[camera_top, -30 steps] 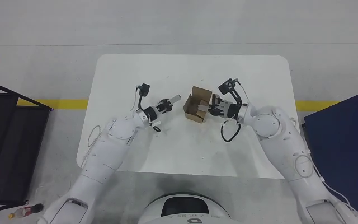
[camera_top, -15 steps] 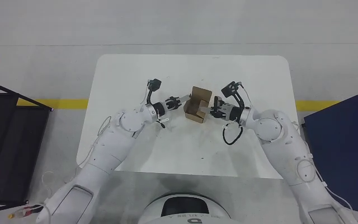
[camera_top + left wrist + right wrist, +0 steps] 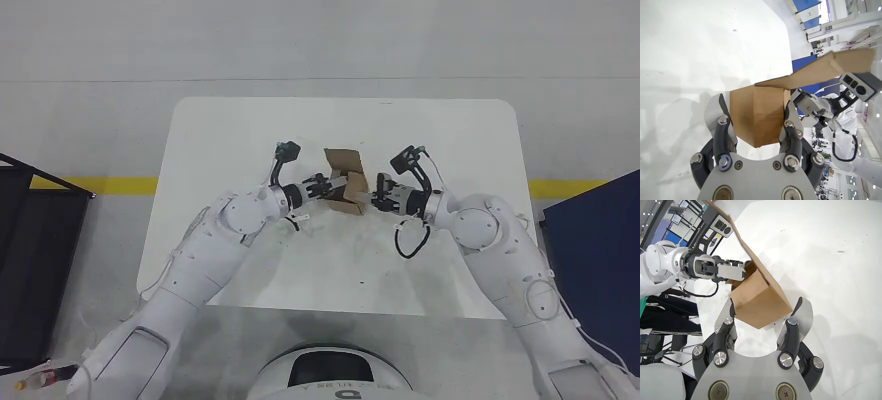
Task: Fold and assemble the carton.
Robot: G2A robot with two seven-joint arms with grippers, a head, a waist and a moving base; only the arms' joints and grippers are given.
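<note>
Between opposed fingertips | carton (image 3: 347,190), lid up | left gripper (image 3: 755,108) spread, straddling it | right gripper (image 3: 765,306) spread, at corner

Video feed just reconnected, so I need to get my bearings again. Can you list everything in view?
carton: one, brown cardboard, near the middle of the table, one flap standing open.
table: one, white, in front of the robot.
floor line: one, yellow, showing on the floor at both sides of the table.
rack: one, black, on the floor to the robot's left of the table.
panel: one, dark blue, at the edge of the top view on the robot's right.
arms: two, white, converging on the carton from either side.
left end effector: one, grey and black, at the carton's left side.
right end effector: one, grey and black, at the carton's right side.
</note>
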